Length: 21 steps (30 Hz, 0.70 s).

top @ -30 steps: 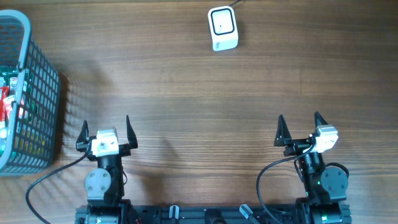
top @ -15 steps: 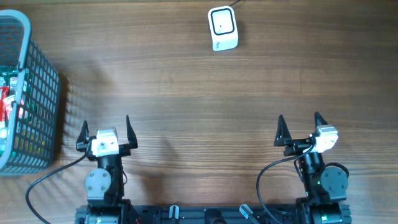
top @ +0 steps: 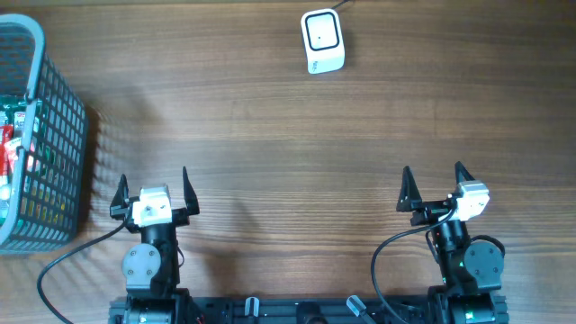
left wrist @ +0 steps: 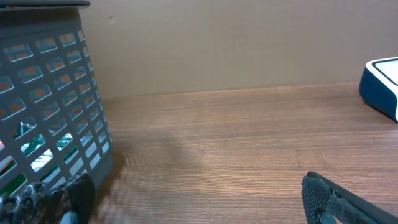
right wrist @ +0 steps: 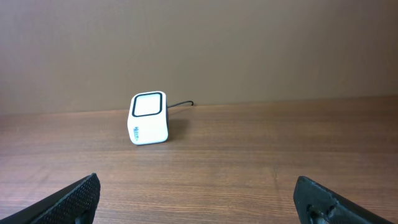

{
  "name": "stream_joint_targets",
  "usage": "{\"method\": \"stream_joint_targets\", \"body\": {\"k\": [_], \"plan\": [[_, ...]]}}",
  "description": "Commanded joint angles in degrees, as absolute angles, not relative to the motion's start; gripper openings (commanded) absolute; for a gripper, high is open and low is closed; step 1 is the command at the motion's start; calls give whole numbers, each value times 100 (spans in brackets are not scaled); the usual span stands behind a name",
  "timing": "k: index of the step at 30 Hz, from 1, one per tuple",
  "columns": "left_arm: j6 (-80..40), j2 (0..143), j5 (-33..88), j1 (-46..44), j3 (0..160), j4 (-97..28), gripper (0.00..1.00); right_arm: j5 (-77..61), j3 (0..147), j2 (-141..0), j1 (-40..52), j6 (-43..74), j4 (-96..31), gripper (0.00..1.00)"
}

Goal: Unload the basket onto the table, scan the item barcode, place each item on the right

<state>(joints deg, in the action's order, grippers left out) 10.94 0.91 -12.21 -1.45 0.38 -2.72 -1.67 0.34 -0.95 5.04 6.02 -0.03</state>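
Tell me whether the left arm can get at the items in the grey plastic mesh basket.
Probably yes: the left gripper stands open beside the grey plastic mesh basket, whose top is open, with only bare wooden table between them.

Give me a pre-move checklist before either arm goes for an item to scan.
1. Left tool open and empty: ok.
2. Right tool open and empty: ok.
3. Scanner standing on the table, nothing in front of its window: ok.
4. Items present in the basket: ok.
5. Barcode side of any item visible: cannot tell.
6. Nothing lying between left tool and basket: ok.
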Motion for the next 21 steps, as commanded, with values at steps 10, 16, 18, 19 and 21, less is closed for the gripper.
{"method": "stream_joint_targets", "body": {"k": [10,16,18,19,21], "plan": [[1170,93,-1291,-176,34,-134,100,-152,30,-130,480,639,21,100],[790,93,19,-176,36,250,100,-152,30,-130,480,635,21,100],[49,93,322,-176,231,510,100,-152,30,-130,480,635,21,100],[-349,99,370,-176,489,353,100,-152,30,-130,480,635,21,100],[-838,222,556,-176,1302,-255,100,-152,30,-130,480,637,21,100]]}}
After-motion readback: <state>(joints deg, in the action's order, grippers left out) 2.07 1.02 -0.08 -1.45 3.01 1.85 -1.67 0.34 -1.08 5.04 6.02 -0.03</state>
